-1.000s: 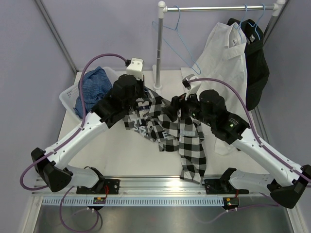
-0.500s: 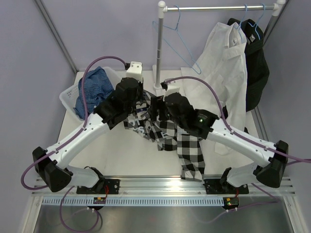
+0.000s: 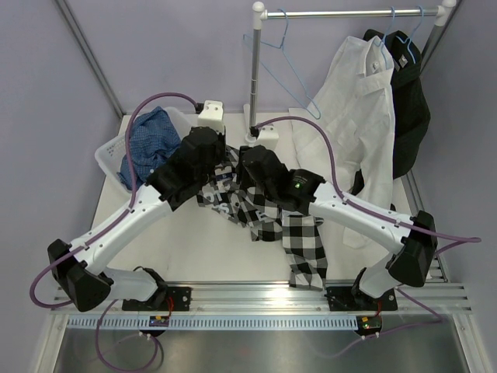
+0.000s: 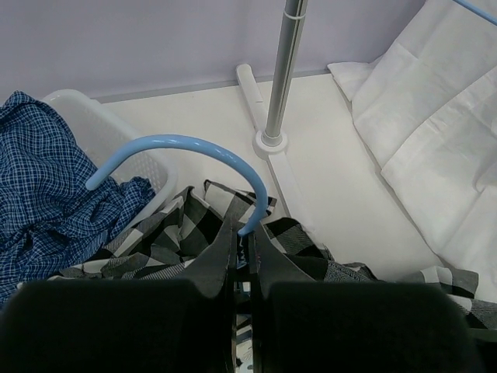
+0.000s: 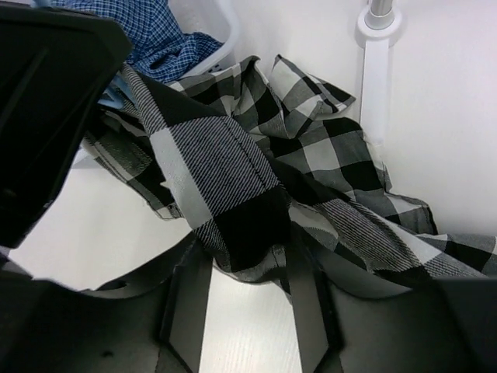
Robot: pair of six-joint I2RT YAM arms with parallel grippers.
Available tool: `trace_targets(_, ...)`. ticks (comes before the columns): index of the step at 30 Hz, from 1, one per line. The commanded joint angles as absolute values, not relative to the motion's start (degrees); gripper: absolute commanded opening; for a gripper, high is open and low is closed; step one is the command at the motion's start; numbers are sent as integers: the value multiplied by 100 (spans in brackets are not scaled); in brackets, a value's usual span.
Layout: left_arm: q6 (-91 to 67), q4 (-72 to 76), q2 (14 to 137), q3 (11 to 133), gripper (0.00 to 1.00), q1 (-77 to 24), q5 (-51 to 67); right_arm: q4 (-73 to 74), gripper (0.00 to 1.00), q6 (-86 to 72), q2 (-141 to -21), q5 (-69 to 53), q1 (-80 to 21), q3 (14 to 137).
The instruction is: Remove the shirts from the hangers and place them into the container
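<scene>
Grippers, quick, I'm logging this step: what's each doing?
Left gripper: closed on the hanger hook.
Right gripper: open, astride a fold of the checked shirt.

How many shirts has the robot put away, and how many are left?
One done: the blue check shirt lies in the basket. In hand: the black-and-white check shirt is on the table, left fingers shut on its hanger, right fingers either side of a fold. Left: the white shirt and black shirt hang on the rail.

Overhead; wrist close-ups over checked shirt (image 3: 304, 245)
</scene>
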State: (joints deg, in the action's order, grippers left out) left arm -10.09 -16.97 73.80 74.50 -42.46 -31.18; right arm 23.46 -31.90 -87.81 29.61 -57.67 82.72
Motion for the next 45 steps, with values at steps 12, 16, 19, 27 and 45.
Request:
trace_targets(12,-809,-1292,7032,7392,0,-4271,-3366,2689,0,-3472,-7781,3990,-5450,7586)
trace_targets(16,-739,-1292,6970,7357,0,-4271,-3375,2874,0,-3323,-7138,3885,-5029,7129)
trace_targets(19,-738,-1353,6882,7330,0,-4271,-3349,2988,0,-3121,-6584,3780,-4747,6716)
trace_targets(27,-861,-1520,6259,7120,0,-4271,-3305,3480,0,-2699,-5679,3498,-4395,6320)
trace_targets(45,-1511,-1389,5933,6899,0,-4254,-1918,3226,6,-2312,-5309,1020,-4394,5309)
